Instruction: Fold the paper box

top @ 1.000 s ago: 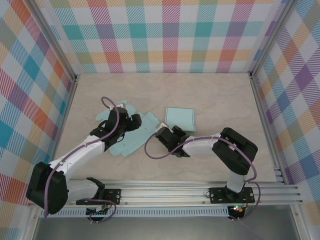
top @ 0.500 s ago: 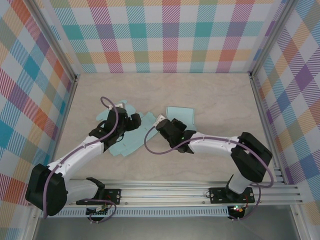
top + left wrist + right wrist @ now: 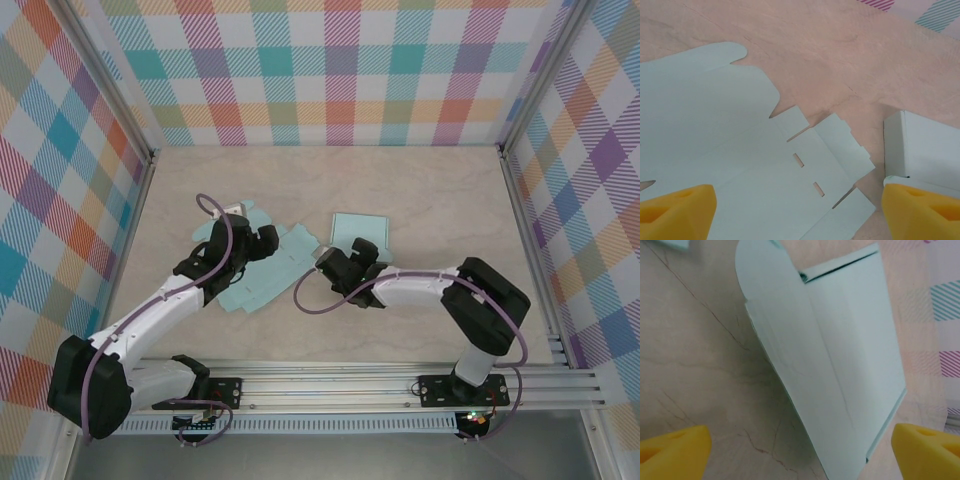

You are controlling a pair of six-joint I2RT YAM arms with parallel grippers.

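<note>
Here the right pincer [image 3: 800,429], spread apart, faces the paper box [image 3: 840,350] just ahead.

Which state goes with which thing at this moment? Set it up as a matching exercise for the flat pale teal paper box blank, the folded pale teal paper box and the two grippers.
Things:
1. flat pale teal paper box blank
2. folded pale teal paper box
3. left gripper
4. right gripper

States:
A. open, facing the folded box
B. spread out, slots and tabs showing
C. open, over the spread-out sheet
D. panels folded over one another

Pairs: 1-B; 2-D; 3-C; 4-A
</note>
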